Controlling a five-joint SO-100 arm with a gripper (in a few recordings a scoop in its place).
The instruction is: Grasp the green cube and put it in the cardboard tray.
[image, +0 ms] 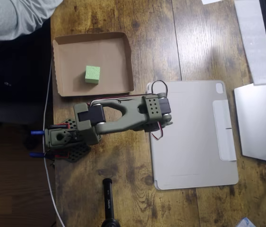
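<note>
The end effector [157, 124] is tucked under the arm, state unclear; green cube [92, 74] sits in cardboard tray [123, 61].

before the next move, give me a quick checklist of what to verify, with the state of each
1. Small mint-green foam cube inside the shallow brown cardboard tray: ok.
2. Cube resting flat on the tray floor, clear of the rims: ok.
3. End effector free of the cube: ok, the cube sits alone in the tray, away from the olive-green arm.
4. Arm folded over the flat grey tablet cover, away from the tray: ok.
5. Grey sleeve of a person close to the tray corner: not ok, watch it.
</note>
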